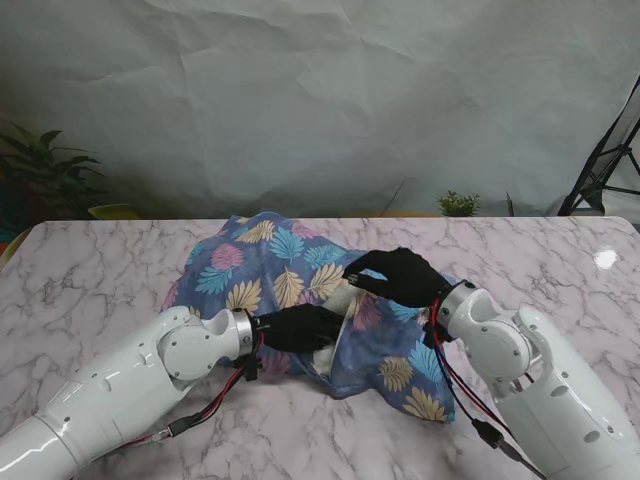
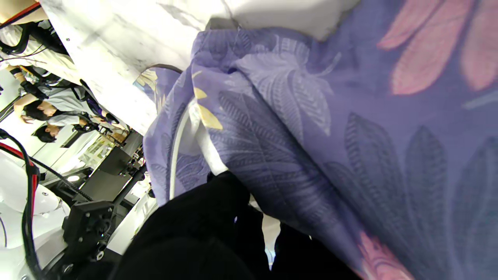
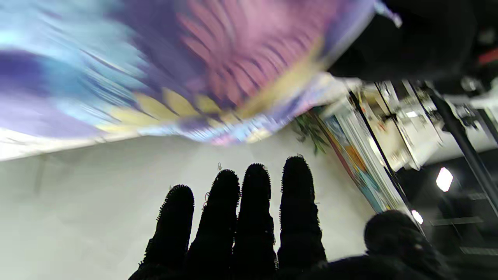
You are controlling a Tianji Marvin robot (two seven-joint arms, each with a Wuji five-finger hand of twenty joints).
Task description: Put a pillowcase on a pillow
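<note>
A blue pillowcase (image 1: 290, 265) printed with coloured leaves lies bunched in the middle of the marble table (image 1: 90, 280). Its opening faces me, and a strip of the white pillow (image 1: 342, 303) shows inside it. My left hand (image 1: 298, 327), in a black glove, is at that opening with its fingers (image 2: 221, 194) curled under the fabric's hem (image 2: 272, 128), against the white pillow (image 2: 194, 136). My right hand (image 1: 400, 275) hovers over the pillowcase's right part. Its fingers (image 3: 255, 206) are straight and hold nothing, with the pillowcase (image 3: 175, 58) blurred beyond them.
A leafy plant (image 1: 50, 165) stands beyond the table's far left corner and a small potted plant (image 1: 458, 203) at its far edge. A black tripod (image 1: 605, 160) leans at the far right. A white backdrop hangs behind.
</note>
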